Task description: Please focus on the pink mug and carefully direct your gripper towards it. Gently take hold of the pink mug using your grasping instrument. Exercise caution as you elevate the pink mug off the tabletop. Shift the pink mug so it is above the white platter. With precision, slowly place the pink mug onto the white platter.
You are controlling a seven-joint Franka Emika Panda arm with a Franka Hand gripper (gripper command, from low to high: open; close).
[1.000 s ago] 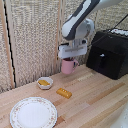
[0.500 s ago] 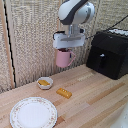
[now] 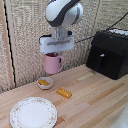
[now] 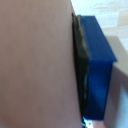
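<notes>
With the gripper [image 3: 53, 52] clamped on the pink mug [image 3: 53, 63], which hangs clear of the table just below the fingers, carry it level toward the white platter [image 3: 33, 112], well below and aside.

Pink mug [image 3: 52, 63] upright, held aloft, white platter [image 3: 33, 113] on table

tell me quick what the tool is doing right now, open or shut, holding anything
Tool: shut on the pink mug, which it holds in the air above the table, clear of the white platter.
</notes>
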